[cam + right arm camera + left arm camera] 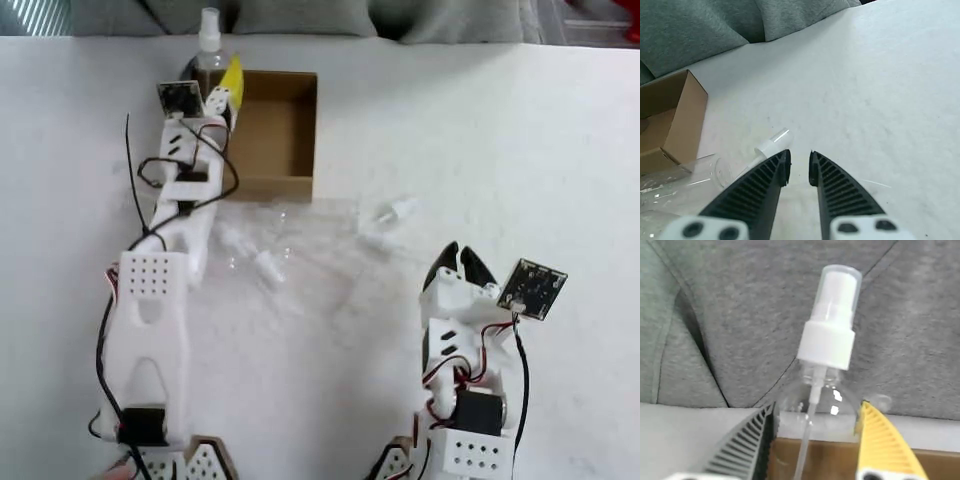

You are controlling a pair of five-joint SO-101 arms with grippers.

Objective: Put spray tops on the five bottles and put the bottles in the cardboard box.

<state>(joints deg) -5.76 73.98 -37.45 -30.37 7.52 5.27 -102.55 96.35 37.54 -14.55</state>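
Observation:
A clear bottle point(210, 62) with a white spray top point(209, 24) stands upright at the far left corner of the cardboard box point(300, 135). My left gripper point(218, 88) is shut on the bottle point(816, 407), between the grey finger point(747, 440) and the yellow finger point(880, 440), below the spray top point(829, 335). My right gripper point(462, 262) rests open at the near right, holding nothing. A loose spray top point(395, 212) lies ahead of it, also seen as the spray top point(772, 141) just beyond my right gripper point(799, 157). Clear bottles point(262, 265) lie on the table in front of the box.
A lying clear bottle point(700, 172) is beside the box point(670, 115). Grey cushions point(715, 315) run along the table's far edge. The box's inside point(270, 125) shows bare cardboard. White table stretches to the right of the box.

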